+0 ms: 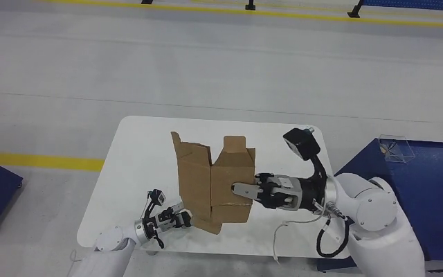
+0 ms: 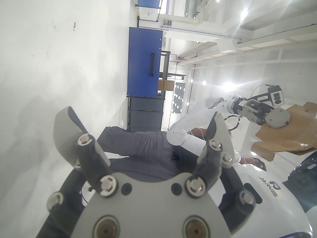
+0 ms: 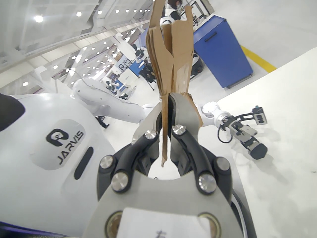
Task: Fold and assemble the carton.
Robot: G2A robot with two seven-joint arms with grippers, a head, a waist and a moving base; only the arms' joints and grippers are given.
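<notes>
- The carton (image 1: 211,183) is held up in the air at the centre of the top view. It is a brown, half-flat sleeve with its flaps pointing toward the upper part of the frame, over the white surface (image 1: 138,159). Its lower corner does not touch the surface.
- The right gripper (image 1: 243,189) sits against the carton's right side, and its fingers (image 3: 184,107) pinch the edge of one cardboard panel between them.
- The left gripper (image 1: 181,217) lies low at the lower left of the frame, just beside the carton's bottom corner. Its fingers (image 2: 69,122) are spread wide with nothing between them.
- To my eye the cardboard is light and stiff across a panel but floppy at the creases, so held by one edge it will likely sway and twist.
- It looks thin enough that a hard squeeze could dent it.
- The best hold for the free arm seems to be a panel edge opposite the pinch, near a fold, so the sleeve can be pulled square.
</notes>
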